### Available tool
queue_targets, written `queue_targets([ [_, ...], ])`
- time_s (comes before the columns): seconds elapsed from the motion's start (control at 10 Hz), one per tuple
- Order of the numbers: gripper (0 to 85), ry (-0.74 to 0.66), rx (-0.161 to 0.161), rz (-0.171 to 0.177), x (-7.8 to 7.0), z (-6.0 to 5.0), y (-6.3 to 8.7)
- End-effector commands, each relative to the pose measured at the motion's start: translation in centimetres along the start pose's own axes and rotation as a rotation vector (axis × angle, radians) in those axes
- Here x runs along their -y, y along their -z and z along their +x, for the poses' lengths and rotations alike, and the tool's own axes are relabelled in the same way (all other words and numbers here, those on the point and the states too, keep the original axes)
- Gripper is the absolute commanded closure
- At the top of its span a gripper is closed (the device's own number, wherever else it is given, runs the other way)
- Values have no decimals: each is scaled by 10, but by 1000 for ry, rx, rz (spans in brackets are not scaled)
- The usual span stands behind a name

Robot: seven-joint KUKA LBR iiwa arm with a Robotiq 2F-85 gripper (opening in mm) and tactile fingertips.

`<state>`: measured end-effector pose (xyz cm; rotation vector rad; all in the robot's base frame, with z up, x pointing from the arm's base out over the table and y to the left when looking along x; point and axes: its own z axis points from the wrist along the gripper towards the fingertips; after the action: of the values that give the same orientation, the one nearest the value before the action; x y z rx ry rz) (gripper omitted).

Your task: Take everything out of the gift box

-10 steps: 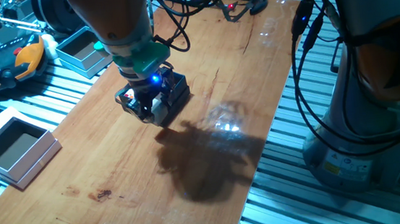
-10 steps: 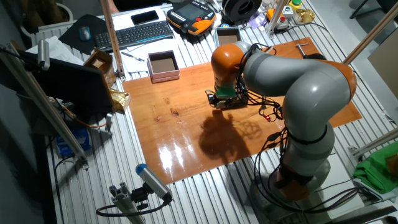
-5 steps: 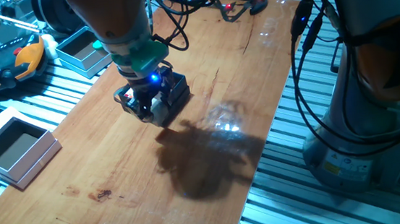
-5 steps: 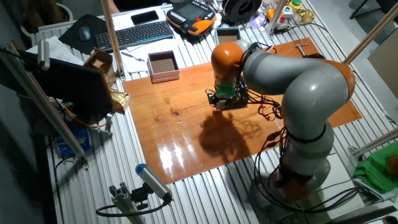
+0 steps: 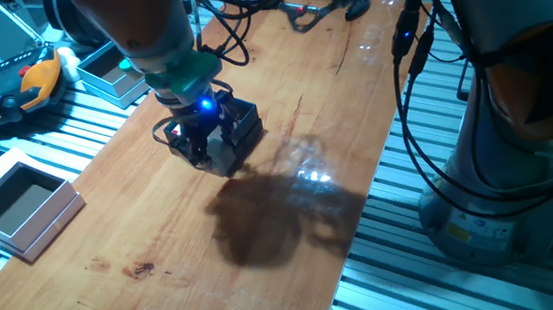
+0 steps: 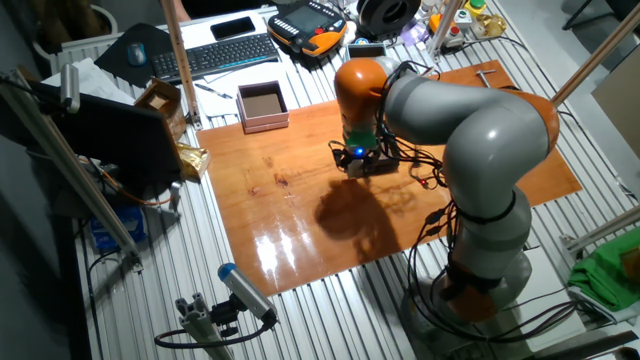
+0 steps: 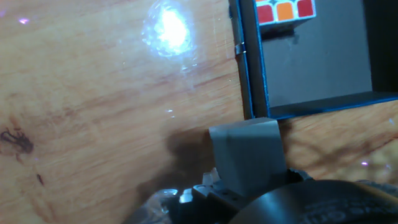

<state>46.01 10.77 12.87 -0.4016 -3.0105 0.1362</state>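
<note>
The black gift box (image 5: 245, 126) stands on the wooden table, and it also shows in the other fixed view (image 6: 381, 163). In the hand view its dark inside (image 7: 323, 68) holds the multicoloured puzzle cube (image 7: 285, 10) at the far wall. My gripper (image 5: 204, 149) hangs just past the box's left rim, shut on the plain grey block (image 7: 247, 154). The block is outside the box, low over the wood. The block also shows in the other fixed view, where the gripper (image 6: 356, 160) sits beside the box.
Two pale blue-grey open boxes stand at the table's left side, one near (image 5: 22, 207) and one far (image 5: 113, 69). An orange teach pendant (image 5: 10, 90) lies beyond them. Cables (image 5: 329, 5) lie at the far end. The table's right edge (image 5: 363, 228) drops to metal slats.
The arm has tilted a little in place beside the box, with the grey block in the gripper. The box has not moved.
</note>
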Motion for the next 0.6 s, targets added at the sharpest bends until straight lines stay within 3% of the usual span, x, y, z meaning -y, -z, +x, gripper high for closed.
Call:
queue_targets([
  [0.0, 320, -13, 13, -4, -7, 2, -3],
  [0.2, 300, -42, 36, -12, -28, 12, -15],
  [0.5, 300, -28, 57, -44, -35, 8, -36],
])
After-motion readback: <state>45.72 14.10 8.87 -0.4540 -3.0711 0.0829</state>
